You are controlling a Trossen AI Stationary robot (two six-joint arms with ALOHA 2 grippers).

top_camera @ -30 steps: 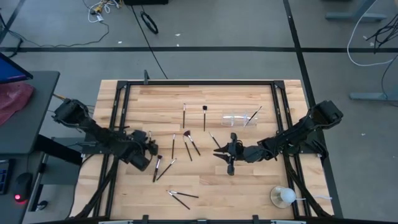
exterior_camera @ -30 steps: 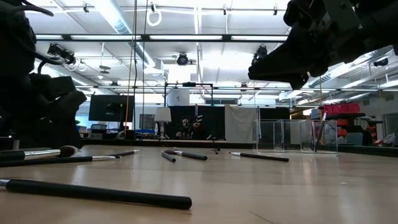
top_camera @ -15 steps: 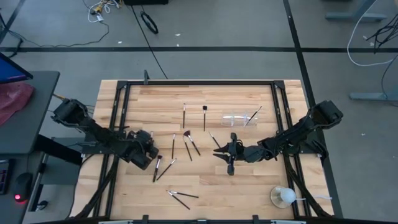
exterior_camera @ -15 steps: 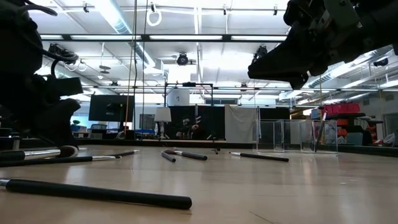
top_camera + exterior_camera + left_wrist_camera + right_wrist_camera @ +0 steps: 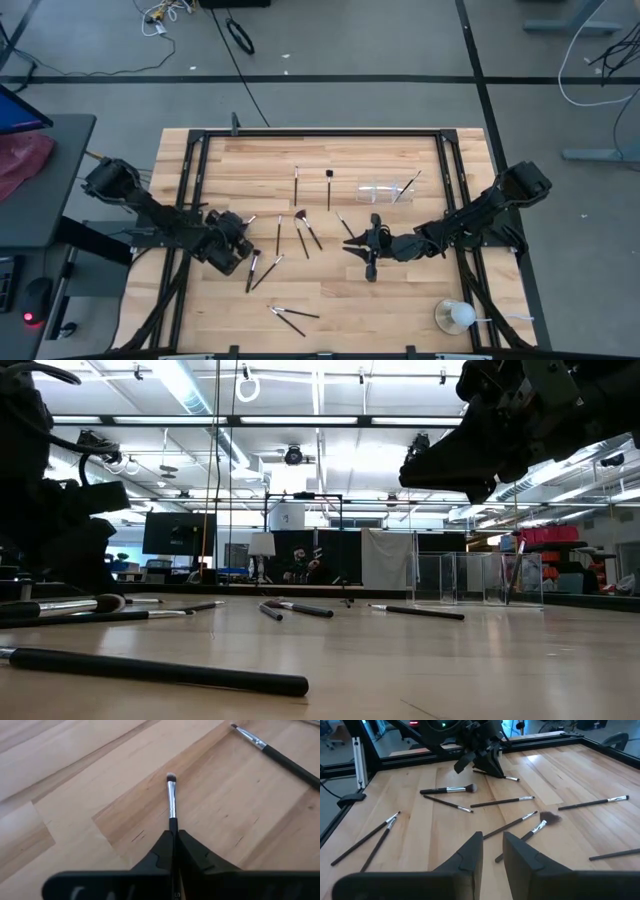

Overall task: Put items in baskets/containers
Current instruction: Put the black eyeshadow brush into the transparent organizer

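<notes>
Wooden table is littered with makeup brushes and your left gripper is pinched tight on a small brush near its left edge, clear tray sits far-right, right gripper hangs mid-table slightly parted.

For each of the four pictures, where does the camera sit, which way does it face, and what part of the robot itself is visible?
High view: above the table, facing straight down; both arms, left end effector, right end effector.
Low view: at tabletop height, facing across scattered brushes into the room; dark arm parts at both sides.
Left wrist view: on the left arm, facing the wood; its fingers shut on a thin brush.
Right wrist view: on the right arm, facing across the brushes to the left arm.
Shared: the left wrist and high views both show that gripped brush.
</notes>
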